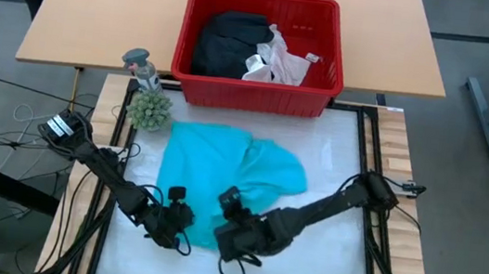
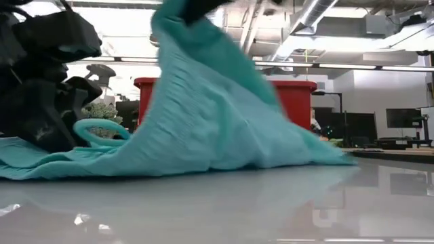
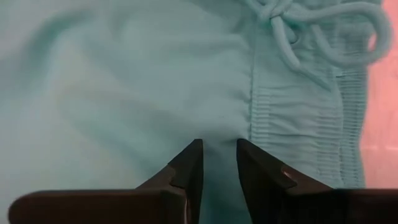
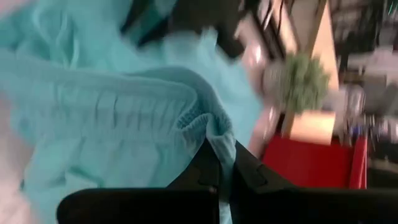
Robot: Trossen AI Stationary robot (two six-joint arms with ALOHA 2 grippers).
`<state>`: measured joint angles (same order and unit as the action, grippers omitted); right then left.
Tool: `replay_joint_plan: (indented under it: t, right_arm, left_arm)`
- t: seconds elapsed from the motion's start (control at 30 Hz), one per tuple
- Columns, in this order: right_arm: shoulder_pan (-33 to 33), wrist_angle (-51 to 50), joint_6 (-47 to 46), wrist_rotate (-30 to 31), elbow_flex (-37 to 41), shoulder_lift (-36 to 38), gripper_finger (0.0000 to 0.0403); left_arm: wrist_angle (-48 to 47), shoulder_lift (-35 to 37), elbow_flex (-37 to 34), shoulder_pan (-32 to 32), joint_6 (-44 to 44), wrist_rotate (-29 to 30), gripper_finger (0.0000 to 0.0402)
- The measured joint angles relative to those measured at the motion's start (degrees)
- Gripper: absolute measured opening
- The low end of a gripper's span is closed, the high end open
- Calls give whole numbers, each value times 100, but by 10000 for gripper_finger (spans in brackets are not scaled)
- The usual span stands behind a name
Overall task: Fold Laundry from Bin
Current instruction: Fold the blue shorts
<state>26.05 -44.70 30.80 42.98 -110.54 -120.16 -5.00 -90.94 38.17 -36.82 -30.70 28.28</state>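
I have the right gripper [image 4: 225, 163] pinched on the teal garment [image 1: 221, 176] waistband, lifting it to spread, while the left gripper [image 3: 219, 163] narrows, seemingly onto a fold.

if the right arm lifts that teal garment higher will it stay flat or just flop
Probably flop: the teal garment already hangs in a soft drape from the right gripper, which is shut on its waistband, while the rest trails on the table. It looks light. The loose drawstring may dangle.
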Motion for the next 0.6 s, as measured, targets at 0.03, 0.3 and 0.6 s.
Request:
replay_joint_plan:
  t: [0.03, 0.3, 0.6]
  right_arm:
    - [-60, 286, 222, -149, 0, 0, 29]
    - [-509, 1525, 893, -1080, 22, -7, 29]
    - [-670, 1473, 1094, -1446, 24, -11, 29]
  left_arm:
    - [-4, 0, -14, 0, 0, 1, 79]
    - [264, 2, -15, 2, 362, -1, 71]
    - [-553, 491, 513, -128, 539, 211, 70]
